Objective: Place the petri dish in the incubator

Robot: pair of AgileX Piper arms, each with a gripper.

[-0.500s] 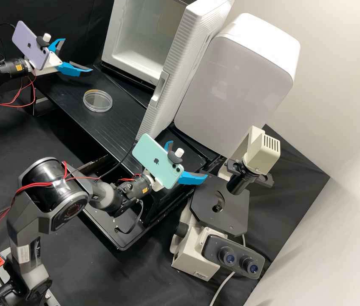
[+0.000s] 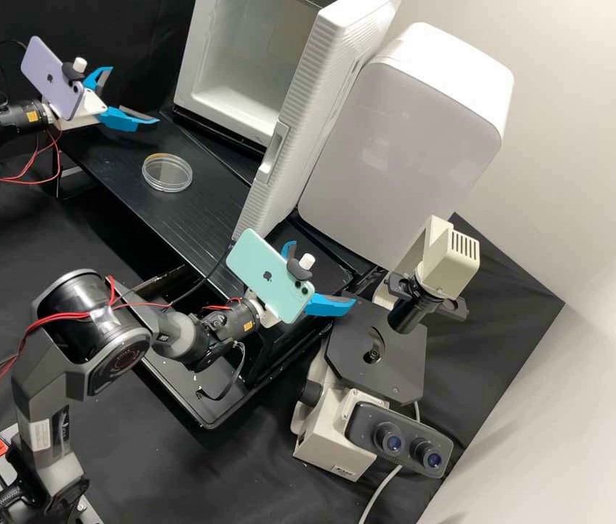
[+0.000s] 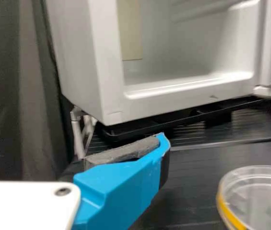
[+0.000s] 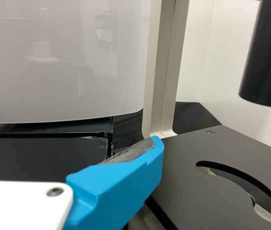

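petri dish [image 2: 167,172]: 1, on bench [image 2: 202,215] | incubator [image 2: 238,54]: 1, open | microscope [image 2: 377,356]: 1

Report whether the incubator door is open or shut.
Open. The incubator door stands swung aside, and the left wrist view looks straight into the white chamber.

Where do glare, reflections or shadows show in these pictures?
High view: soft shadow darkens the white wall at lower right; the clear round petri dish glints on the black bench. Right wrist view: the glossy white casing mirrors faint shapes. Left wrist view: the open white incubator is evenly lit inside.
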